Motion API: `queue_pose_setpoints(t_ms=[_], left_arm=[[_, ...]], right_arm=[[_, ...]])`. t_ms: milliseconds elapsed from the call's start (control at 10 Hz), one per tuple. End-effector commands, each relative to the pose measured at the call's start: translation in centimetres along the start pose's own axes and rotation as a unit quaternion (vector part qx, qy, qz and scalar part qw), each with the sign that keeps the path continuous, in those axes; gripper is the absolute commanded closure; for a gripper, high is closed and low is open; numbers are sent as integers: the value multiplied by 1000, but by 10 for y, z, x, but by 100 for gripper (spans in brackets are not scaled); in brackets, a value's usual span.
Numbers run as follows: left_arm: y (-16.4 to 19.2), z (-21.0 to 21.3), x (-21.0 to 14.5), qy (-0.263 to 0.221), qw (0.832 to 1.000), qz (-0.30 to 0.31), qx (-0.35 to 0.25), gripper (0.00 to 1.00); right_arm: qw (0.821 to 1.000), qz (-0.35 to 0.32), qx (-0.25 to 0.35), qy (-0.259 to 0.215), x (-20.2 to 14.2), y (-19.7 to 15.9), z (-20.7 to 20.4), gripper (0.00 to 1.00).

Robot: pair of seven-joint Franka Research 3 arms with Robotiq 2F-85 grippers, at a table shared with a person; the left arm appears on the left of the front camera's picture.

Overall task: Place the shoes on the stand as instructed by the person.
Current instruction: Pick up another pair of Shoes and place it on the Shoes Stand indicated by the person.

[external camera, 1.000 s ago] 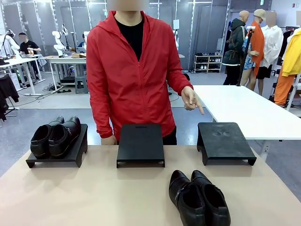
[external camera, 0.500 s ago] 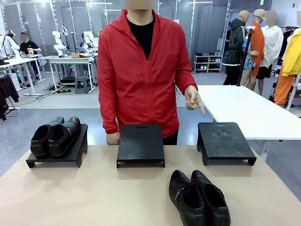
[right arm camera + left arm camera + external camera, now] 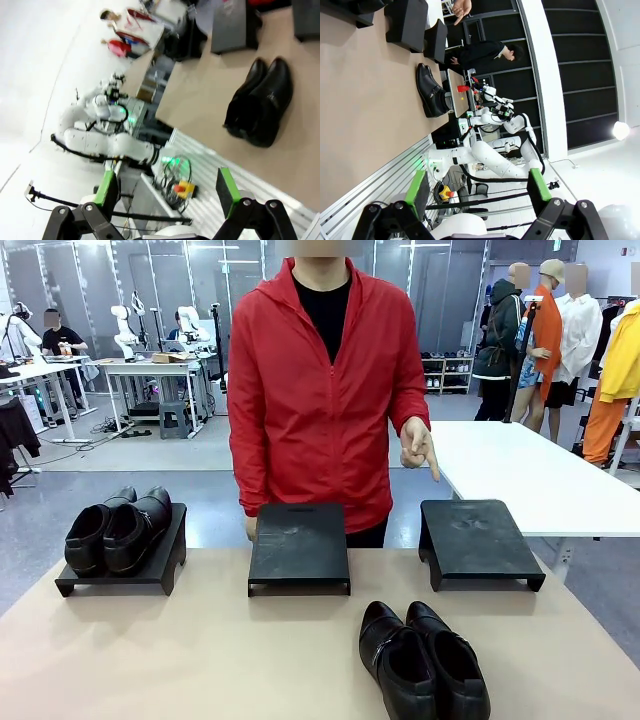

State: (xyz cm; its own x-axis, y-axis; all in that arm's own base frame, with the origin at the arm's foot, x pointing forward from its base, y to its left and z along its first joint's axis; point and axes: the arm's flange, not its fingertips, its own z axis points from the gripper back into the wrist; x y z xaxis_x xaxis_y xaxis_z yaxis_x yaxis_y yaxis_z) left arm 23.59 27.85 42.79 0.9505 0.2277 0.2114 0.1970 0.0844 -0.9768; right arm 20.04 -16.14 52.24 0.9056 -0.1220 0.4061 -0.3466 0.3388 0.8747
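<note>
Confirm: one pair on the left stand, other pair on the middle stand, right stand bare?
No. Front view: the other pair lies on the table, nearer the robot; the middle stand is bare. The rest holds.

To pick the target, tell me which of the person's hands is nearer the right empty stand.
Their left hand, pointing down above the right stand; their right hand is behind the middle stand.
</note>
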Motion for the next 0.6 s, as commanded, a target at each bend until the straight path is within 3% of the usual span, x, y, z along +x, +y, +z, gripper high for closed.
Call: queue_pose_setpoints(t_ms=[0,300,500], left_arm=[[-2,0,-3,2,1000,-9,-8,0],[-2,0,-3,2,1000,-9,-8,0],[-2,0,-3,2,1000,-9,-8,0]], right_arm=[[990,-74,-73,92,36,27,-49,0],[959,-147,-169,171,66,23,-144,0],[945,-148,-238,169,72,10,-195,0]])
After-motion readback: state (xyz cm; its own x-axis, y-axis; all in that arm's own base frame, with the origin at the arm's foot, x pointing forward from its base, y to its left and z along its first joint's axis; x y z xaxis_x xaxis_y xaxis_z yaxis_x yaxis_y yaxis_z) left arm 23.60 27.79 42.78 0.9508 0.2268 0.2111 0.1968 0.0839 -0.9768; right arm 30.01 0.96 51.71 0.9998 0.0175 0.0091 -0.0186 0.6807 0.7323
